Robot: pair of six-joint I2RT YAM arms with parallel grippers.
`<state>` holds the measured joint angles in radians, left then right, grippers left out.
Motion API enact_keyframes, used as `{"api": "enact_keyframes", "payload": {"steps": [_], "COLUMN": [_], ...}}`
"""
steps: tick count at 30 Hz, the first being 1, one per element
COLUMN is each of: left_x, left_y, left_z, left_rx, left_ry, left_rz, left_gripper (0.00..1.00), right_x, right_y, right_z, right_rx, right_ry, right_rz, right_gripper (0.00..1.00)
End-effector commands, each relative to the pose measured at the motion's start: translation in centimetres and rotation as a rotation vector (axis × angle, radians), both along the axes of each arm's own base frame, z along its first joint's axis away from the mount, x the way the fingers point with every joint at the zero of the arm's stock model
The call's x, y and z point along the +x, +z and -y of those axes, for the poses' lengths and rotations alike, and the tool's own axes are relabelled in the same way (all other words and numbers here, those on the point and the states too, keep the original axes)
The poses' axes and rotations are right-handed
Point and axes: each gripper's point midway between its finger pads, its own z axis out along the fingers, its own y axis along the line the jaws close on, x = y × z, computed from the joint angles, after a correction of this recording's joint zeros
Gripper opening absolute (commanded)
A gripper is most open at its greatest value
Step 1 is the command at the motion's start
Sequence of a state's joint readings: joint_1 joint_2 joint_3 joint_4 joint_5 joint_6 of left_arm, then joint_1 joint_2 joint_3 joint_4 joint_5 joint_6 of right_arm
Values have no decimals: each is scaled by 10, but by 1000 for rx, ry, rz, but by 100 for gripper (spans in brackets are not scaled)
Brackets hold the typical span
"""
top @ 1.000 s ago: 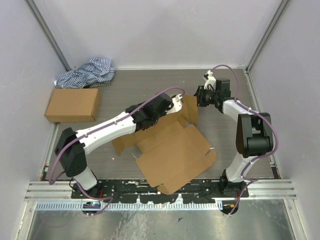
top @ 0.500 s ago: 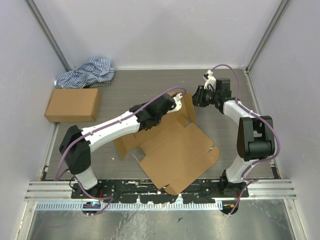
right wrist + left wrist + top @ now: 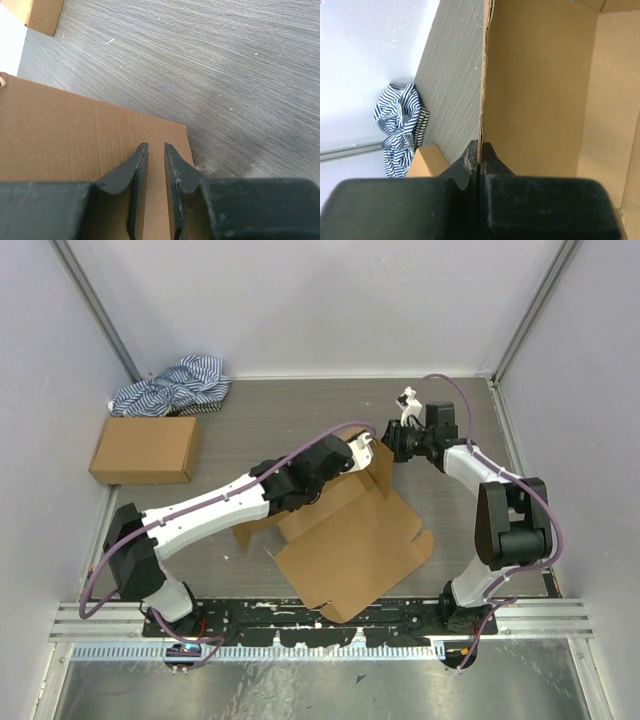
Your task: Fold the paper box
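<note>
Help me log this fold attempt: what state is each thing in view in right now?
paper box: mostly flat and open, one far panel raised, not yet folded up.
left gripper: shut on the raised panel's edge.
right gripper: jaws slightly apart, nothing between them, tips at a cardboard flap.
carton: closed, lying flat, nothing touching it.
striped cloth: crumpled in the far left corner.

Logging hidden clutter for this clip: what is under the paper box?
Grey table shows around the paper box, and the box's near corner overlaps the black base rail. Whatever lies beneath its flat panels is covered, so that cannot be told.
</note>
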<state>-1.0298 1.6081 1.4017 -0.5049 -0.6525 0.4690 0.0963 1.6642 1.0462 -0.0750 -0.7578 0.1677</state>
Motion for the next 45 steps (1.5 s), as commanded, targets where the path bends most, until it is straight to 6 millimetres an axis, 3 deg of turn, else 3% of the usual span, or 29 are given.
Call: {"api": "enact_keyframes", "payload": {"steps": [1, 9, 16, 25, 37, 45], "left_x": [-13, -30, -32, -40, -55, -67], "left_y": [0, -31, -38, -50, -52, -45], "left_z": [2, 7, 6, -3, 9, 21], "left_rx": [-20, 28, 96, 252, 295, 220], "left_ry": [-8, -17, -9, 20, -31, -41], "left_rz": [4, -48, -44, 11, 68, 53], "left_gripper": [0, 0, 0, 0, 1, 14], "right_x": [-10, -33, -45, -38, -18, -18], "right_y": [24, 6, -5, -3, -5, -15], "right_z": [-3, 1, -2, 6, 7, 5], "right_rx": [-5, -19, -2, -52, -60, -54], "right_ry": [39, 40, 70, 36, 13, 20], "right_rz": [87, 91, 96, 117, 116, 80], "right_gripper": [25, 29, 34, 37, 36, 35]}}
